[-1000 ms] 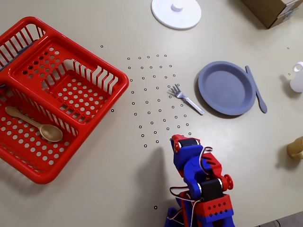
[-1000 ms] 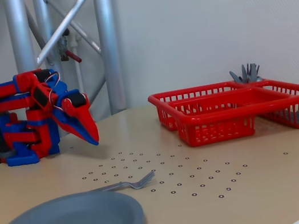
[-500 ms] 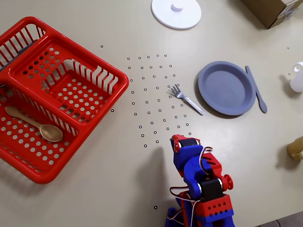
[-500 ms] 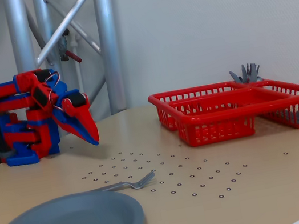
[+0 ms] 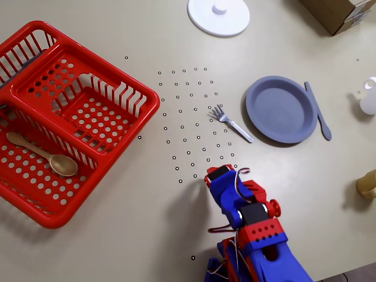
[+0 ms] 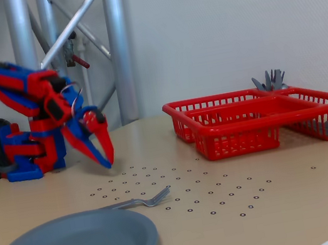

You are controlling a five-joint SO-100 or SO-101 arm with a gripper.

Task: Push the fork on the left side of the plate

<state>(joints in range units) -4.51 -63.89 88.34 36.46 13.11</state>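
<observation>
Hand (image 6: 108, 160) hangs empty, fingers nearly together, above the table, apart from fork (image 5: 231, 123) beside plate (image 5: 281, 109).

A red perforated plastic basket (image 5: 70, 117) held a tan wooden spoon (image 5: 44, 154). Well right of it lay a white knobbed lid (image 5: 218, 16) and a cardboard box (image 5: 338, 13).
</observation>
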